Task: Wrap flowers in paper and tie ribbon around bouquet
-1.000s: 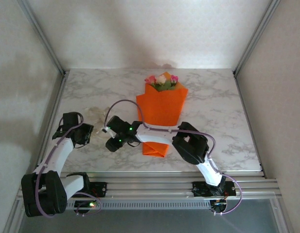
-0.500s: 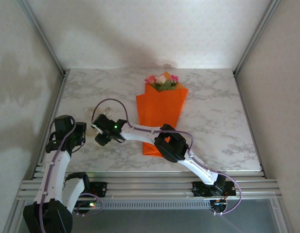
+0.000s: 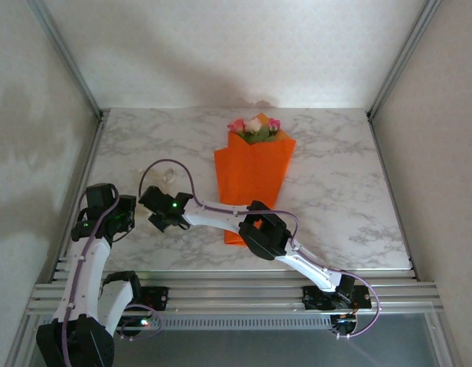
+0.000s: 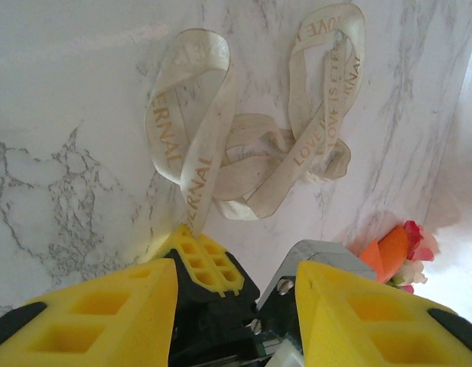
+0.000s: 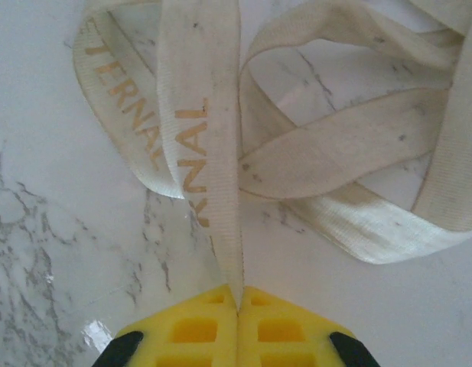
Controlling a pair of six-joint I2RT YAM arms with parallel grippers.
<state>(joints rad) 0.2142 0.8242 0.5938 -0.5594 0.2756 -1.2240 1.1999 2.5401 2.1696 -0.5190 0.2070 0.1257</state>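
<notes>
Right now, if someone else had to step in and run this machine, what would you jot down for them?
Right gripper: shut, pinching a strand of the ribbon.
Left gripper: open, empty, close by.
Ribbon: loose loops on the table, left of the paper.
Done: flowers sit wrapped in the folded paper.
Left: bring the ribbon over and tie it round the paper.

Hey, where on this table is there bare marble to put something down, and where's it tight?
Widest free patch: table right of the paper, out to its right edge. A smaller one: far left corner, behind the ribbon, left of the flowers. Crowded: near left, where the right gripper pinches the ribbon with the open left gripper beside it.
</notes>
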